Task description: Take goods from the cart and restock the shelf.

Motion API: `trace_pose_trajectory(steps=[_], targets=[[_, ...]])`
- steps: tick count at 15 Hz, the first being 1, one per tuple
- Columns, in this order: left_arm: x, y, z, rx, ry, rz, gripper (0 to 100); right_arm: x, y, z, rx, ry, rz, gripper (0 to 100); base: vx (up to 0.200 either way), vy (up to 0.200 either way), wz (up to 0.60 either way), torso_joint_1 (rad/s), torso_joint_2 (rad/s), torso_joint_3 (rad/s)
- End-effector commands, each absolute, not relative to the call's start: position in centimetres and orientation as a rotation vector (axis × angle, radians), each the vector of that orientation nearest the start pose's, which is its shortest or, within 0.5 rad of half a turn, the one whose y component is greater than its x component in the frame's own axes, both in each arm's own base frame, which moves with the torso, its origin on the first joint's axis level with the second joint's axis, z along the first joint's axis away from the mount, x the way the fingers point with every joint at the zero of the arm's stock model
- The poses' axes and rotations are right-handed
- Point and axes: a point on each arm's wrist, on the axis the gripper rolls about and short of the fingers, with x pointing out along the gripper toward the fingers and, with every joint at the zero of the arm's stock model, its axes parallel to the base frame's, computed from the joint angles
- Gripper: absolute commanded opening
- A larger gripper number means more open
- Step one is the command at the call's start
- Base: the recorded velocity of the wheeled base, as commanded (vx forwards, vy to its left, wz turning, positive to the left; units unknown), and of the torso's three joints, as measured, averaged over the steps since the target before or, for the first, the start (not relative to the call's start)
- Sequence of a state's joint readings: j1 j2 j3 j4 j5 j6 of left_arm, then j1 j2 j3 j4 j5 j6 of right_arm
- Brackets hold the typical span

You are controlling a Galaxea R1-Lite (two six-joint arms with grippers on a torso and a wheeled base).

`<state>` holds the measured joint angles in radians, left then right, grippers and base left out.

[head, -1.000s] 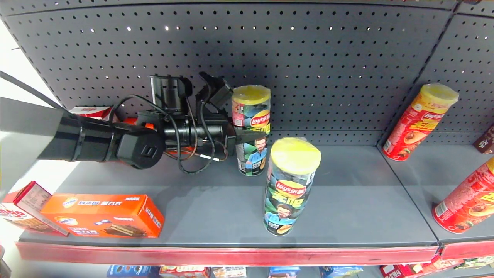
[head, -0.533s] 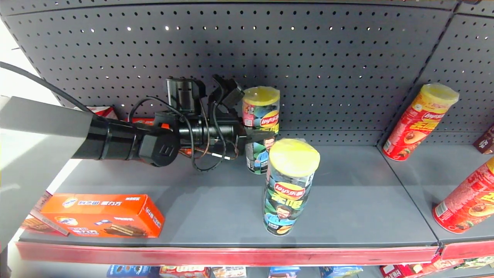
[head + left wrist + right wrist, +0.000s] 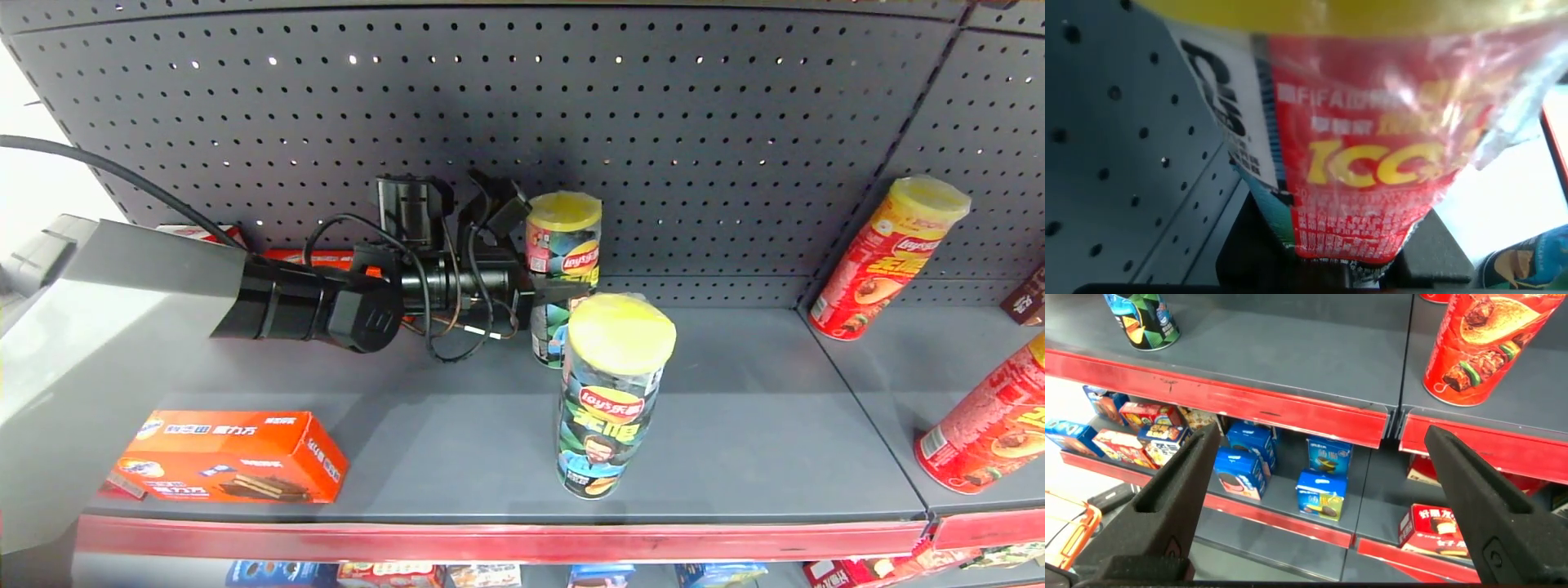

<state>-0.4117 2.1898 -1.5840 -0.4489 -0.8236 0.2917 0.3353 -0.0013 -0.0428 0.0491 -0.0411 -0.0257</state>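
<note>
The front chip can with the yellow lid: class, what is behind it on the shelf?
A second chip can, clamped by the left gripper; part of its base is hidden by the front can.

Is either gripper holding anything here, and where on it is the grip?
Left gripper holds the rear chip can around its middle; right gripper is open, empty.
</note>
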Motion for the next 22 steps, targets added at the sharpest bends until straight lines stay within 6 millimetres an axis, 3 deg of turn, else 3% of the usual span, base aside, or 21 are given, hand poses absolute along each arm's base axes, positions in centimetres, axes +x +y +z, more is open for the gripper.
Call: trace_pose_trajectory(steps=[1, 6, 8, 12, 13, 19, 22], targets=[[41.3, -20.0, 18.5, 0.215, -0.002, -1.252, 0, -2.4, -1.0, 8.2, -0.027, 0.002, 0.295, 100, 0.000, 0.000, 0.00, 0.000, 0.00, 0.000], [41.2, -19.8, 18.4, 0.214, 0.003, -1.248, 0, -2.4, -1.0, 8.2, -0.027, 0.002, 0.295, 100, 0.000, 0.000, 0.00, 0.000, 0.00, 0.000], [40.4, -18.9, 19.4, 0.215, -0.002, -1.235, 0, -2.4, -1.0, 8.2, -0.027, 0.002, 0.295, 100, 0.000, 0.000, 0.00, 0.000, 0.00, 0.000], [39.8, -17.5, 19.4, 0.216, 0.014, -1.211, 0, -2.4, -1.0, 8.2, -0.027, 0.002, 0.295, 100, 0.000, 0.000, 0.00, 0.000, 0.00, 0.000], [39.8, -17.5, 19.3, 0.217, 0.015, -1.211, 100, -2.4, -1.0, 8.2, -0.027, 0.002, 0.295, 100, 0.000, 0.000, 0.00, 0.000, 0.00, 0.000], [38.7, -17.0, 19.8, 0.216, 0.022, -1.207, 100, -2.4, -1.0, 8.2, -0.027, 0.002, 0.295, 100, 0.000, 0.000, 0.00, 0.000, 0.00, 0.000], [36.6, -16.0, 20.6, 0.221, 0.042, -1.160, 100, -2.4, -1.0, 8.2, -0.026, 0.002, 0.295, 100, 0.000, 0.000, 0.00, 0.000, 0.00, 0.000]])
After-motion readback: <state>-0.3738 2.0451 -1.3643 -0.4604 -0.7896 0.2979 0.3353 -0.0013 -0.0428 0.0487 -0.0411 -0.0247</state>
